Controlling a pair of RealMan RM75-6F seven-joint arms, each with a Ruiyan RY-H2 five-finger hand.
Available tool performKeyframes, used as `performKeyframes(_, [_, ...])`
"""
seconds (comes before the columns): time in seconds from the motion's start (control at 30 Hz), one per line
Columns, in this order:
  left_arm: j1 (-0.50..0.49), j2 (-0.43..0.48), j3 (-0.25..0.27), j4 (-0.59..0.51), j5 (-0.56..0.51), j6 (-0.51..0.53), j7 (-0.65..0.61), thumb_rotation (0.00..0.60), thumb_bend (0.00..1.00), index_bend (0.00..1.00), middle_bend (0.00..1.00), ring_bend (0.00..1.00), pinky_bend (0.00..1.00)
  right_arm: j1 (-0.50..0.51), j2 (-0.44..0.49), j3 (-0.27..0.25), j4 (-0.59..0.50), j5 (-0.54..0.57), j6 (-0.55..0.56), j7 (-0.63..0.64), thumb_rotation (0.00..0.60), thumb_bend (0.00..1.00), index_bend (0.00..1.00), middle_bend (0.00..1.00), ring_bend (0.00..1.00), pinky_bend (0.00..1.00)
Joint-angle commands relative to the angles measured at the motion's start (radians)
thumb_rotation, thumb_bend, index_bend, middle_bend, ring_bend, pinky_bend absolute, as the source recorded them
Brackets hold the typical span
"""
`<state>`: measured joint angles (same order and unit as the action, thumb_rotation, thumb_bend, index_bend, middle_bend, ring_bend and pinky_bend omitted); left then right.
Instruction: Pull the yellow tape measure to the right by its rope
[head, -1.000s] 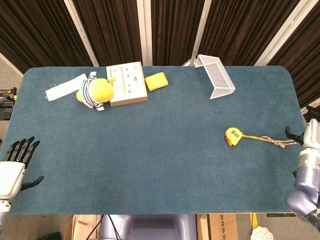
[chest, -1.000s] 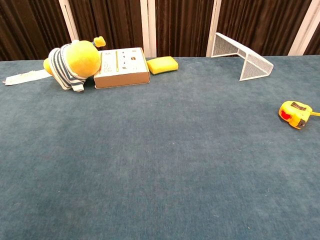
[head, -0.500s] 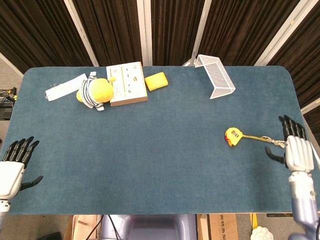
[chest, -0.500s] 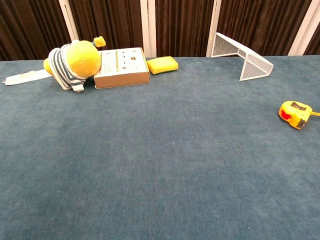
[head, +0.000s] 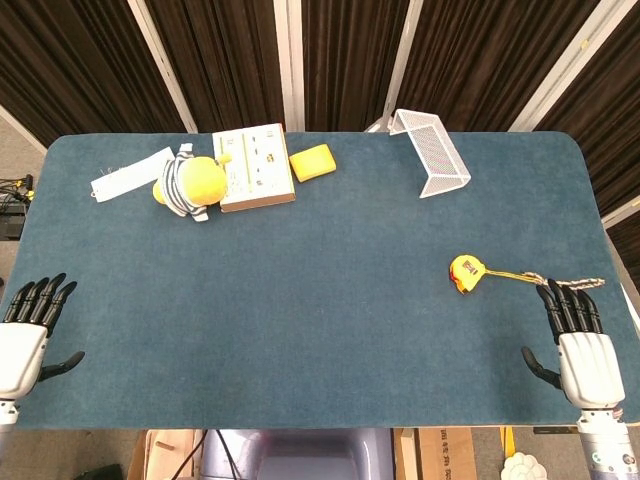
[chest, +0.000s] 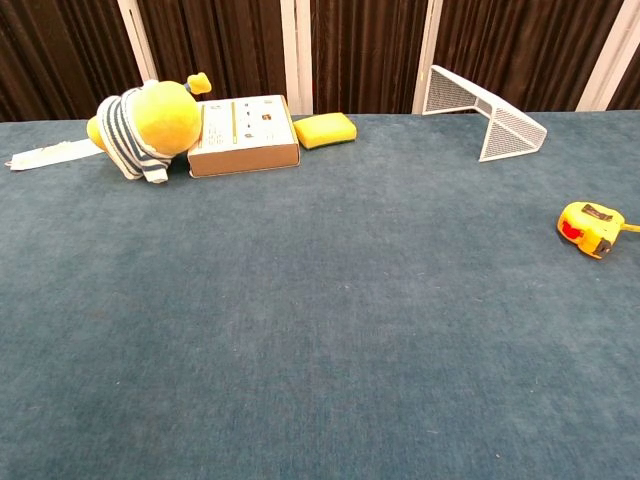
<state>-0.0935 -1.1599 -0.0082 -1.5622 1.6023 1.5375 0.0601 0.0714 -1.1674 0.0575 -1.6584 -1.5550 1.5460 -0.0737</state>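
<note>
The yellow tape measure (head: 465, 272) lies on the blue table at the right; the chest view shows it at the right edge (chest: 590, 228). Its yellow strap and braided rope (head: 562, 284) stretch rightward toward the table edge. My right hand (head: 580, 345) hovers near the front right corner, fingers spread, fingertips just short of the rope, holding nothing. My left hand (head: 28, 335) is at the front left corner, fingers spread and empty. Neither hand shows in the chest view.
At the back stand a white wire rack (head: 432, 152), a yellow sponge (head: 312, 162), a white box (head: 253, 166), a yellow striped plush toy (head: 190, 182) and a white paper strip (head: 128, 176). The table's blue surface (head: 300, 300) spreads between them and me.
My right hand has come forward toward me and left the rope, which now lies free on the table. The tape measure and left hand have stayed put.
</note>
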Motion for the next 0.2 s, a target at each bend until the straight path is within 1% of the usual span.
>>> performKeyframes(0.03, [-0.001, -0.001, 0.0, 0.0, 0.0, -0.002, 0.001, 0.6, 0.0, 0.0, 0.0, 0.0, 0.0, 0.001, -0.004, -0.001, 0.004, 0.004, -0.007, -0.002, 0.6, 0.31, 0.0, 0.0, 0.0, 0.0])
performKeyframes(0.2, [-0.001, -0.001, 0.002, -0.002, 0.004, -0.002, 0.004, 0.6, 0.0, 0.0, 0.0, 0.0, 0.0, 0.002, -0.003, -0.001, 0.008, 0.012, -0.016, 0.003, 0.6, 0.31, 0.0, 0.0, 0.0, 0.0])
